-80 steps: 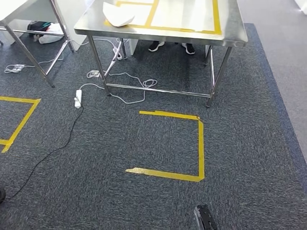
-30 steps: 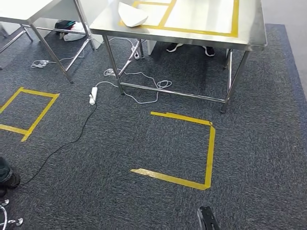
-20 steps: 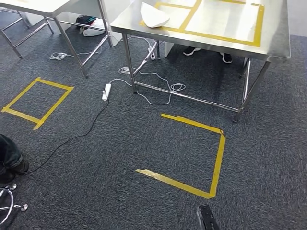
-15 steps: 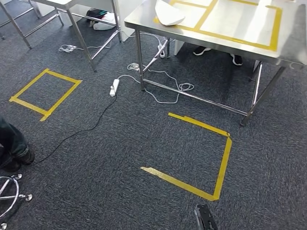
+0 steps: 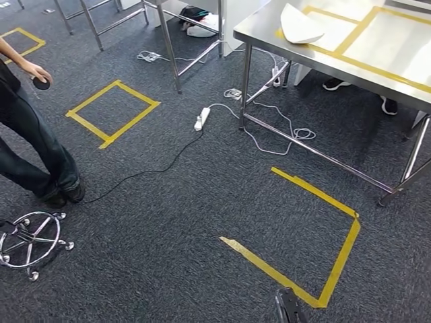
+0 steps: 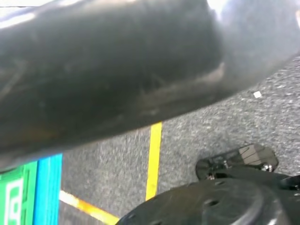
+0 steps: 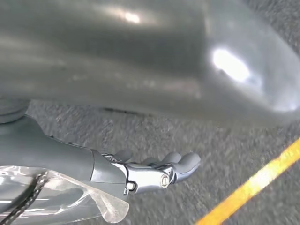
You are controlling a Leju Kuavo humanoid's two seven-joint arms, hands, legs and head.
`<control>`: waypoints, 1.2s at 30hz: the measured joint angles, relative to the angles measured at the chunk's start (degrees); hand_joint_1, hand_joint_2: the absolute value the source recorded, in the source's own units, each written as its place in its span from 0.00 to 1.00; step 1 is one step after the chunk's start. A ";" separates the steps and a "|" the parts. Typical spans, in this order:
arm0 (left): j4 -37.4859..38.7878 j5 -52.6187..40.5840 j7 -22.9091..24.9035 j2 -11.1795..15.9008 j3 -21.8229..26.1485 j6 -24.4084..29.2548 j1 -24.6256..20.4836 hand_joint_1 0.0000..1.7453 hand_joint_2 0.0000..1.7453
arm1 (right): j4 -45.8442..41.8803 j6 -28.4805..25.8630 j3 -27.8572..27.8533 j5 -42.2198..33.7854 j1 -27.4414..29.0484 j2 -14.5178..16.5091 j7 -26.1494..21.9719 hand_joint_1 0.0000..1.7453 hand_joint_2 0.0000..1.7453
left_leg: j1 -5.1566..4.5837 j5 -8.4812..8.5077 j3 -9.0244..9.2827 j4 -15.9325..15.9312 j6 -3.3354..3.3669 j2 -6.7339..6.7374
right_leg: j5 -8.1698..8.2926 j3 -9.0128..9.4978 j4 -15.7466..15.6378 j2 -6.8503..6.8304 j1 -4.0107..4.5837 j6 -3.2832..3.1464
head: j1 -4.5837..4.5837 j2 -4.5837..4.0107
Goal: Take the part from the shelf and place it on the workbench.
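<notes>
The steel workbench [image 5: 264,30] with yellow tape outlines stands at the upper right of the head view. A white curved part [image 5: 300,27] lies on its near left corner. In the right wrist view my right hand [image 7: 152,171] hangs over the grey carpet with its fingers stretched out and nothing in them.
A person [image 5: 30,148] stands at the left holding a dark round object [image 5: 42,84], with a chrome chair base [image 5: 30,239] beside their feet. A white power strip [image 5: 202,118] and cables lie by the workbench legs. Yellow tape squares [image 5: 114,111] mark the carpet. Someone's shoes [image 5: 335,84] show under the workbench.
The camera has swung to the left, so the workbench and tape marks have slid to the right. A standing person and a chair base have come into view at the left.
</notes>
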 joint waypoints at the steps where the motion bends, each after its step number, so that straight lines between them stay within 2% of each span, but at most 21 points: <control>1: -0.01 -0.11 -0.01 0.03 0.10 0.00 0.00 0.00 0.00 | -0.02 -0.07 -0.01 0.05 -0.04 0.00 -0.03 0.00 0.00 | -0.10 -0.81 -0.63 1.43 -0.34 1.54 | -0.02 0.49 -0.41 -0.93 -0.13 -0.30 | -0.16 0.00; 3: -0.01 -0.24 -0.02 0.04 0.25 0.00 -0.21 0.00 0.00 | -0.04 -0.14 -0.02 0.12 0.05 -0.01 -0.06 0.00 0.00 | 0.00 -3.58 -3.57 7.33 -1.04 5.15 | -0.38 1.31 -0.79 -2.92 -0.19 -0.73 | -0.42 0.00; 5: -0.01 -0.32 -0.02 0.05 0.31 -0.02 -0.36 0.00 0.00 | -0.04 -0.16 -0.02 0.15 0.24 -0.01 -0.05 0.00 0.00 | 0.54 -5.47 -6.96 13.45 -1.64 6.49 | -0.87 1.83 -0.80 -4.96 -0.17 -0.80 | -0.47 0.00; 6: -0.01 -0.32 -0.02 0.05 0.33 -0.06 -0.30 0.00 0.00 | -0.04 -0.20 -0.02 0.16 0.28 -0.01 -0.05 0.00 0.00 | 0.82 -5.03 -7.52 14.23 -1.85 6.77 | -1.10 2.08 -0.79 -5.86 -0.19 -0.73 | -0.47 0.00; 8: -0.01 -0.36 -0.02 0.09 0.39 -0.18 -0.07 0.00 0.00 | -0.05 -0.43 0.02 0.33 0.25 -0.01 -0.09 0.00 0.00 | 1.21 -1.23 -5.28 9.31 -2.10 7.64 | -1.62 2.76 -0.79 -7.41 -0.28 -0.41 | -0.49 0.00; 10: -0.02 -0.57 -0.04 0.09 0.53 -0.34 -0.12 0.00 0.00 | -0.08 -0.74 0.08 0.61 0.23 -0.01 -0.16 0.00 0.00 | 0.92 1.55 -1.80 2.32 -1.94 9.93 | -2.27 3.23 -0.78 -8.71 -0.17 0.28 | -0.52 0.00; 12: -0.03 -0.81 -0.11 0.03 0.75 -0.47 -0.25 0.00 0.00 | -0.08 -0.88 0.12 0.81 0.18 -0.01 -0.23 0.00 0.00 | 0.39 1.52 -0.63 -0.19 -1.32 11.09 | -2.77 3.49 -0.92 -9.85 0.07 1.09 | -0.45 0.00; 14: -0.05 -0.93 -0.17 0.06 1.01 -0.52 -0.08 0.00 0.00 | -0.12 -0.91 0.18 0.90 0.01 0.05 -0.26 0.00 0.00 | 0.27 1.47 -0.69 -0.44 -0.53 10.04 | -3.06 4.17 -1.18 -10.81 0.04 1.73 | -0.34 0.00; 15: -0.08 -0.97 -0.19 0.09 1.13 -0.53 0.06 0.00 0.00 | -0.17 -0.91 0.20 0.92 -0.10 0.10 -0.28 0.00 0.00 | 0.31 1.53 -0.61 -0.62 -0.15 9.48 | -3.47 4.28 -0.96 -10.29 -0.08 1.98 | -0.24 0.00; 17: -0.14 -1.15 -0.19 0.15 1.31 -0.55 0.09 0.00 0.00 | -0.27 -0.96 0.22 0.99 -0.22 0.19 -0.32 0.00 0.00 | 0.48 1.71 -0.44 -0.99 0.62 8.30 | -5.80 2.57 2.68 -7.45 -0.29 2.22 | 0.02 0.00; 19: -0.20 -1.40 -0.20 0.10 1.42 -0.60 -0.10 0.00 0.00 | -0.30 -1.09 0.22 1.10 0.05 0.19 -0.34 0.00 0.00 | 0.38 1.64 -0.43 -1.02 1.11 6.89 | -9.03 -1.64 10.50 -4.67 -0.29 2.10 | 0.24 0.00; 20: -0.21 -1.53 -0.20 0.07 1.51 -0.63 -0.17 0.00 0.00 | -0.30 -1.21 0.22 1.15 0.27 0.19 -0.33 0.00 0.00 | 0.30 1.58 -0.38 -1.02 1.24 6.04 | -9.82 -3.76 13.92 -4.18 -0.26 2.04 | 0.26 0.00; 21: -0.21 -1.64 -0.21 0.04 1.62 -0.63 -0.17 0.00 0.00 | -0.30 -1.35 0.22 1.21 0.46 0.19 -0.32 0.00 0.00 | 0.21 1.51 -0.28 -1.02 1.31 5.17 | -9.50 -5.19 15.59 -3.97 -0.24 1.95 | 0.25 0.00; 23: -0.21 -1.85 -0.20 0.02 1.80 -0.67 -0.11 0.00 0.00 | -0.30 -1.69 0.24 1.36 0.57 0.19 -0.32 0.00 0.00 | 0.11 1.34 0.10 -1.01 1.25 3.40 | -5.58 -4.88 12.23 -3.40 -0.25 1.68 | 0.24 0.00; 25: -0.23 -2.06 -0.19 -0.06 2.00 -0.77 -0.14 0.00 0.00 | -0.30 -2.01 0.25 1.51 0.55 0.18 -0.32 0.00 0.00 | 0.07 1.07 0.42 -0.89 0.93 1.77 | -1.34 -2.17 4.72 -0.96 -0.40 1.33 | 0.22 0.00; 27: -0.29 -2.29 -0.19 -0.17 2.22 -0.86 -0.20 0.00 0.00 | -0.30 -2.21 0.25 1.63 0.56 0.17 -0.31 0.00 0.00 | 0.14 0.97 0.24 -0.74 0.39 0.40 | -0.41 -0.21 0.70 1.02 -0.48 1.16 | 0.20 0.00; 29: -0.32 -2.40 -0.19 -0.26 2.43 -0.89 0.00 0.00 0.00 | -0.30 -2.30 0.25 1.75 0.52 0.18 -0.30 0.00 0.00 | 0.40 1.12 -0.10 -0.85 -0.32 -0.80 | -0.66 0.41 0.10 0.49 -0.36 0.90 | 0.19 0.00; 30: -0.33 -2.41 -0.19 -0.27 2.55 -0.90 0.16 0.00 0.00 | -0.31 -2.32 0.25 1.81 0.49 0.20 -0.32 0.00 0.00 | 0.45 1.02 -0.23 -0.70 -0.65 -0.47 | -0.55 0.58 -0.13 -0.15 -0.35 0.63 | 0.16 0.00; 32: -0.33 -2.45 -0.19 -0.28 2.74 -0.91 0.21 0.00 0.00 | -0.32 -2.34 0.26 1.86 0.50 0.25 -0.35 0.00 0.00 | 0.34 -0.65 -1.48 2.11 -1.21 2.31 | -0.50 1.12 -0.66 -1.75 -0.45 -0.02 | -0.05 0.00; 34: -0.34 -2.63 -0.19 -0.33 2.79 -0.93 -0.01 0.00 0.00 | -0.32 -2.62 0.25 1.82 0.73 0.23 -0.46 0.00 0.00 | 0.37 -3.90 -4.71 8.88 -1.65 5.60 | -0.81 1.59 -0.82 -3.67 -0.32 -0.47 | -0.24 0.00; 36: -0.34 -3.00 -0.19 -0.58 2.82 -0.85 -0.10 0.00 0.00 | -0.32 -3.03 0.22 1.74 0.98 0.21 -0.69 0.00 0.00 | 0.61 -5.53 -7.53 14.41 -1.96 6.59 | -1.20 1.92 -0.81 -5.59 -0.21 -0.59 | -0.24 0.00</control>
